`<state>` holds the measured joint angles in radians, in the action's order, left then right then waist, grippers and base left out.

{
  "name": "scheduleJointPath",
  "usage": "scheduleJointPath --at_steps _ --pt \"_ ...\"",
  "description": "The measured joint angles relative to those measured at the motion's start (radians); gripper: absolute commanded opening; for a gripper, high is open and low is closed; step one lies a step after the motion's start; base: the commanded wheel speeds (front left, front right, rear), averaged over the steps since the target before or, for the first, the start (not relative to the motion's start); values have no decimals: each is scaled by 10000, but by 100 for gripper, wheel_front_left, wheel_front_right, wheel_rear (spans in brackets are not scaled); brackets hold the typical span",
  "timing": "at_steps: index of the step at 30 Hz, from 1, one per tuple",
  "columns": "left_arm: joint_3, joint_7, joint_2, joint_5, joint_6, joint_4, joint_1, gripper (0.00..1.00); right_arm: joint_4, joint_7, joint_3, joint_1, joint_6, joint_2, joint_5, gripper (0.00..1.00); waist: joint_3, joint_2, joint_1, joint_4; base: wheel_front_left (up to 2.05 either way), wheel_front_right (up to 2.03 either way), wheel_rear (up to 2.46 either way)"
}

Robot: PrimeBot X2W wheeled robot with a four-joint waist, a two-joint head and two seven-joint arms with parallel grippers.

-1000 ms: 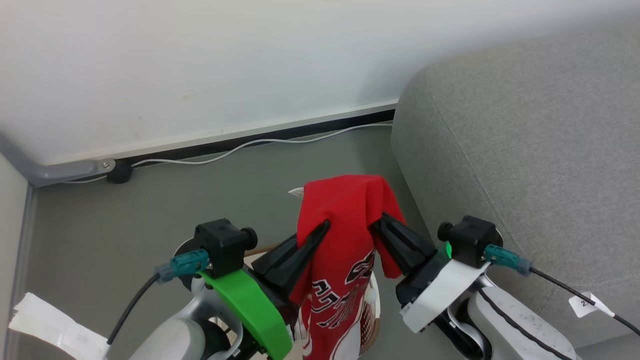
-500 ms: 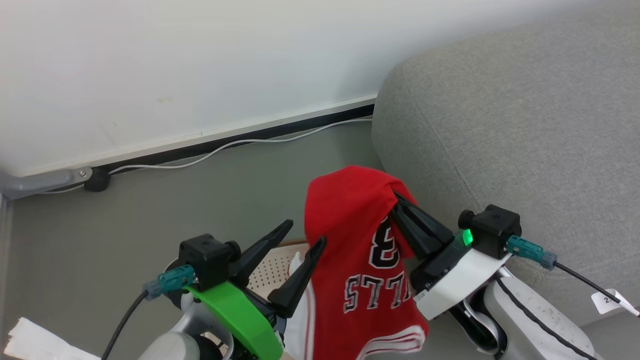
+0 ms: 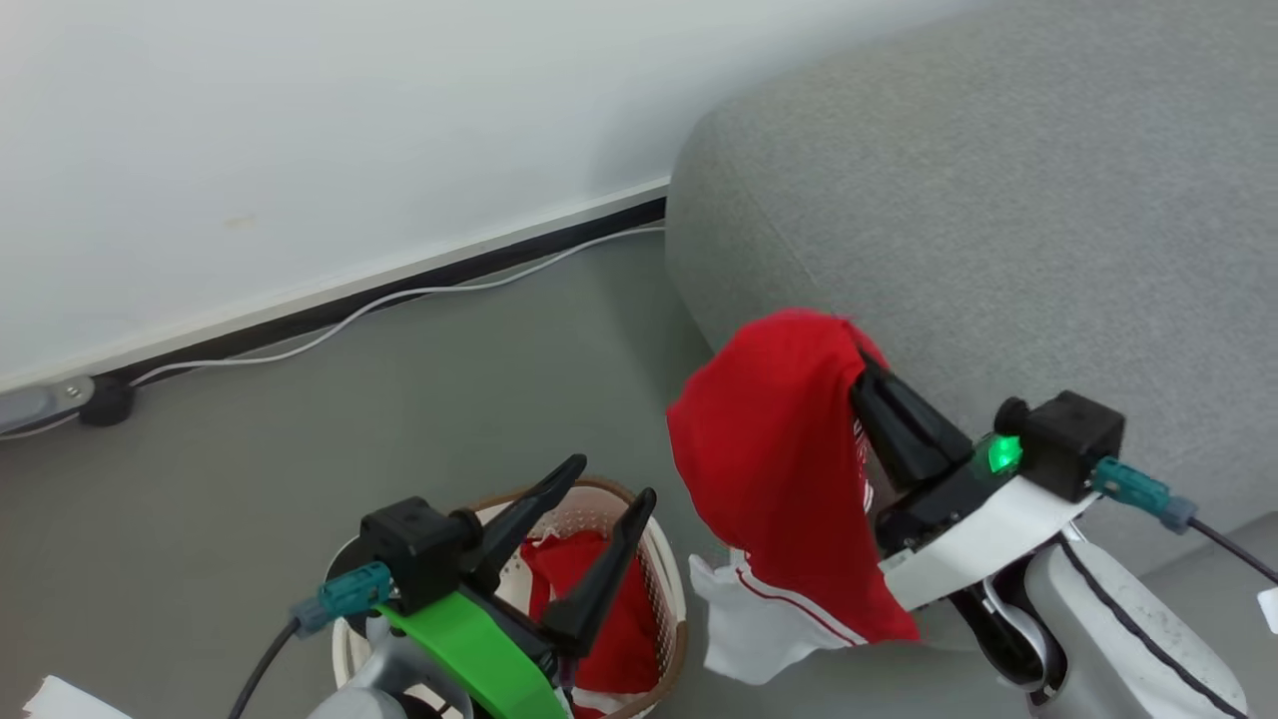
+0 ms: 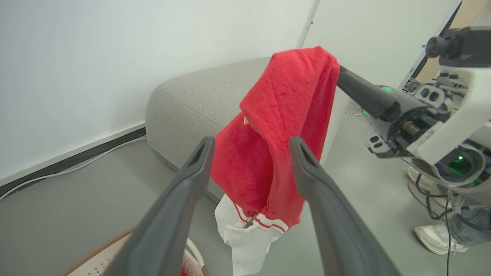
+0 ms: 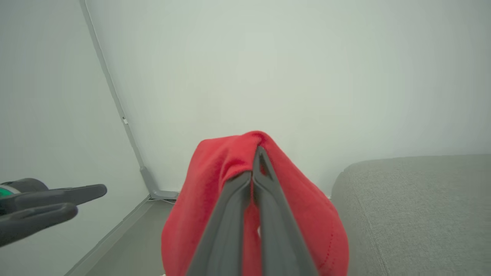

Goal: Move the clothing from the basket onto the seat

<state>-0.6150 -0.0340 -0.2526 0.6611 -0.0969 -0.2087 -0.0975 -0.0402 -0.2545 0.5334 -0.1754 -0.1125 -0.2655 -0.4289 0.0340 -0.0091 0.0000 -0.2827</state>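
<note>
Since a second ago the left gripper (image 3: 614,479) has let go of the red jersey (image 3: 779,469) and now stands wide open and empty above the basket (image 3: 682,619); the right gripper (image 3: 865,377), clamped on a fold at the top of the jersey, carries it alone, nearer the sofa (image 3: 998,200) than before; the head camera has also turned to the right. No lettering on the jersey can be read; its white hem with thin red stripes (image 3: 759,619) hangs lowest. The jersey hangs from the right gripper, clear of the basket and to the right of it, in front of the sofa's rounded corner and not resting on the sofa. A second red garment (image 3: 627,641) lies inside the basket, beneath the open left gripper. Basket: cream, perforated, with a brown rim; it stands on the grey floor (image 3: 300,429). Room: white wall (image 3: 300,120); dark skirting; a white cable (image 3: 399,296) runs along its foot.
</note>
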Motion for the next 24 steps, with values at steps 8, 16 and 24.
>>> scheduleJointPath --at_steps 8,16,24 --pt "-681 -17 240 -270 -12 -587 -153 100 435 0 -1267 -346 226 -146 -479 0 477 0 0 -553 0 0 0" --pt "-1388 -368 518 -679 -102 -813 -880 100 -63 0 -3195 -1569 671 -422 -1503 0 1489 0 0 -649 0 0 0" --pt "-1605 -846 504 -800 -125 -888 -1155 100 -1126 144 -5283 -3362 1344 -658 -2834 0 2545 0 0 -295 0 0 0"
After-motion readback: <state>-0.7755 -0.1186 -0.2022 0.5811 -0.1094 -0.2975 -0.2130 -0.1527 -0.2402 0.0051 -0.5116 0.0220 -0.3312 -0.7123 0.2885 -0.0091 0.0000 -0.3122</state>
